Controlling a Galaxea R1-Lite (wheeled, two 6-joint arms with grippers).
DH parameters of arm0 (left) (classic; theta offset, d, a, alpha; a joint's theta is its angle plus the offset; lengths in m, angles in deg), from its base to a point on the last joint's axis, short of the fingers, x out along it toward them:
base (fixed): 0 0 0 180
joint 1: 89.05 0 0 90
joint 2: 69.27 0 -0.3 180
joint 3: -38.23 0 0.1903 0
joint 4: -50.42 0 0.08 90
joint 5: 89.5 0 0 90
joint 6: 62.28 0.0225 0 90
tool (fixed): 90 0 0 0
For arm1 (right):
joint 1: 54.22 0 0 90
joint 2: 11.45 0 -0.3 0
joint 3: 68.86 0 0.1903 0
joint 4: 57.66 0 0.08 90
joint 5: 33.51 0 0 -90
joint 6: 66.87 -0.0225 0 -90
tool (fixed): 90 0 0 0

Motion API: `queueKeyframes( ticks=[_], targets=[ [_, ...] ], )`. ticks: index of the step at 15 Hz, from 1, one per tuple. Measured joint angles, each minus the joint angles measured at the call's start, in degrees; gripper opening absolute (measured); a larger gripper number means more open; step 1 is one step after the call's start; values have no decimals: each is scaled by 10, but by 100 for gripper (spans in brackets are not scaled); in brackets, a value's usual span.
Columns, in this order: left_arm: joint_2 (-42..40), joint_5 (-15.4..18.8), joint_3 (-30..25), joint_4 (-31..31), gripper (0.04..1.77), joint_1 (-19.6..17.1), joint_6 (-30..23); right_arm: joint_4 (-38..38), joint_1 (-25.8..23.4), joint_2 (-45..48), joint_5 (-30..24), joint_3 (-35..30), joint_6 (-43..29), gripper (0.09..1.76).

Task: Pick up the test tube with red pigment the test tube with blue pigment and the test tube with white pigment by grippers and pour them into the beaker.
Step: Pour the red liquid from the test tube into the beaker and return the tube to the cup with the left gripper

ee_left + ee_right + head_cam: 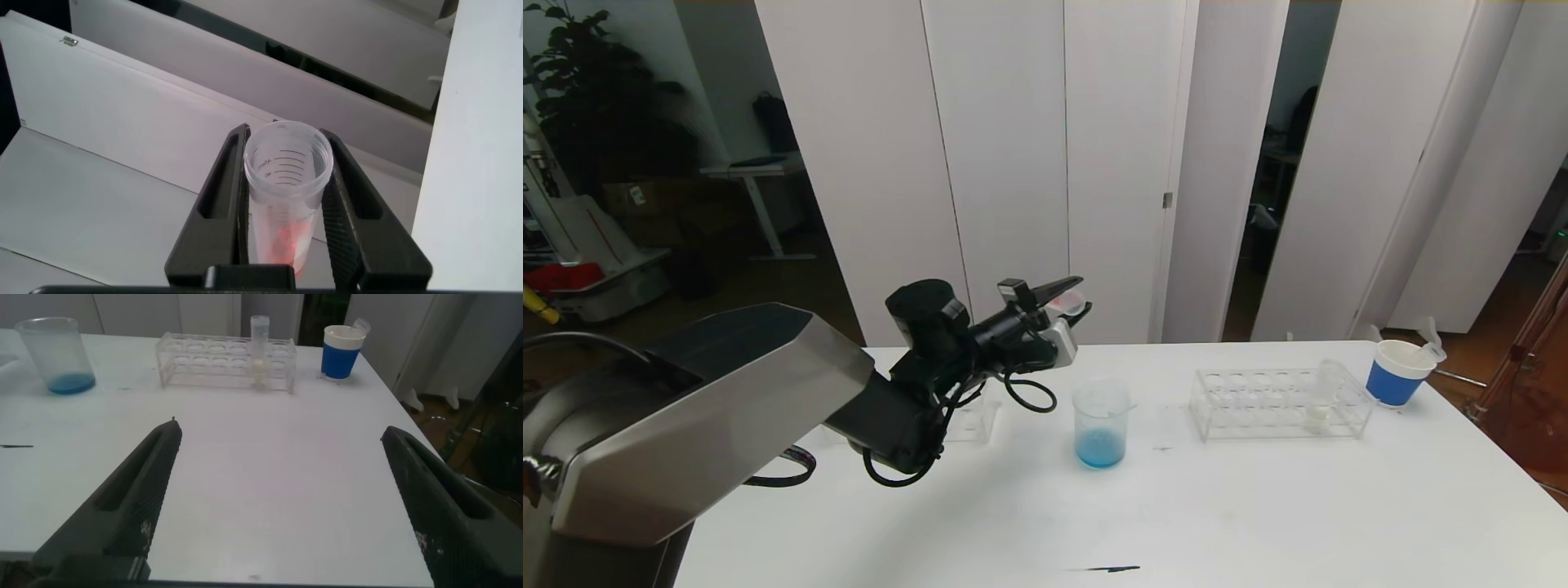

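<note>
My left gripper [1075, 299] is raised above and behind the beaker [1101, 425], tilted, and shut on the test tube with red pigment [1068, 302]. In the left wrist view the gripper [286, 135] clamps the clear graduated tube [286, 204], with red liquid at its bottom. The beaker holds blue liquid at its bottom; it also shows in the right wrist view [59, 355]. The test tube with white pigment [1323, 396] stands upright in the clear rack [1258, 404], also in the right wrist view [259, 347]. No tube with blue pigment is in view. My right gripper [279, 430] is open and empty over the table.
A blue-and-white paper cup [1396, 371] stands at the back right beyond the rack, also in the right wrist view [341, 351]. A small clear stand [970, 420] sits behind my left arm. A dark mark [1111, 568] lies near the table's front edge.
</note>
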Motion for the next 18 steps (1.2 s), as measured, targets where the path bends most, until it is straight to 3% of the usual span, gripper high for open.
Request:
queueKeyframes(
  ticks=[18],
  targets=[
    [16,8,-17,20,60,9,91,0,0,0,0,0,0,175]
  ],
)
